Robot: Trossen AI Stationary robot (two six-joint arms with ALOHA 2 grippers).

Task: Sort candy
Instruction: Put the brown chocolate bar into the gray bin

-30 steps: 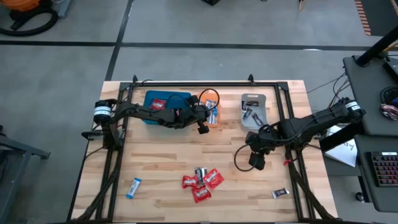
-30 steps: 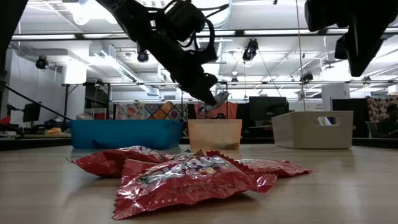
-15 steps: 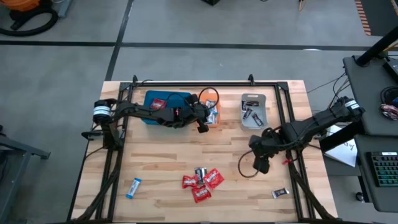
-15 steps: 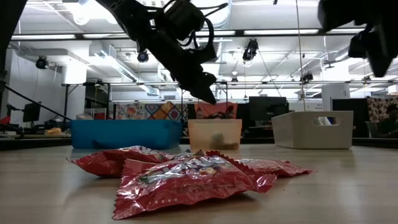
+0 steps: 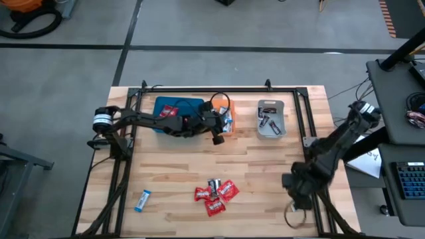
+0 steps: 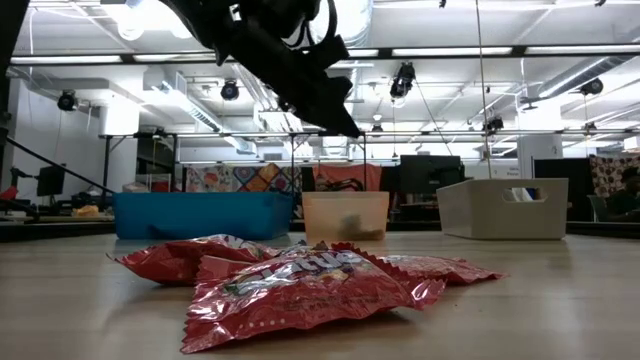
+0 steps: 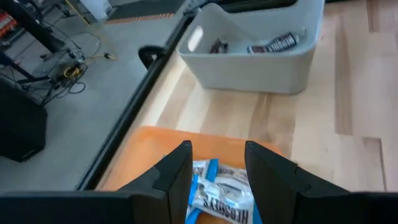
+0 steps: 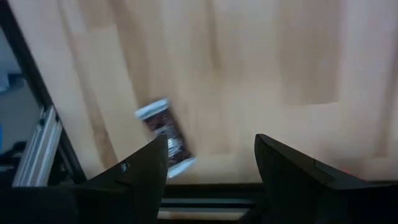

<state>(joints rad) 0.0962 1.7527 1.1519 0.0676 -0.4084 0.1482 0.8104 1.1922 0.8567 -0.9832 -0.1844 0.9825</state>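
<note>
My left gripper (image 7: pixel 217 149) hangs open above the orange tray (image 7: pixel 149 149), where a blue-and-white candy (image 7: pixel 219 198) lies on the floor. My right gripper (image 8: pixel 211 162) is open over the table's near right corner and points steeply down; a dark-wrapped candy (image 8: pixel 166 138) lies flat on the wood below it, nearer one finger. A heap of red candy (image 5: pixel 216 194) with one dark piece rests near the front middle. A lone blue-and-white candy (image 5: pixel 143 200) lies at the near left.
Three trays stand in a row at the back: blue (image 5: pixel 174 106) with red candy, orange (image 5: pixel 229 131), and grey (image 5: pixel 271 119) with dark candy. The black frame rail (image 8: pixel 37 155) runs close to the right gripper. Bare wood lies between the trays and the heap.
My left gripper has opened and let go of a blue-and-white candy, which has dropped into the orange tray; the gripper has then risen a little. My right gripper has swung from the table's middle right toward the near right corner, sinking and rolling as it went.
</note>
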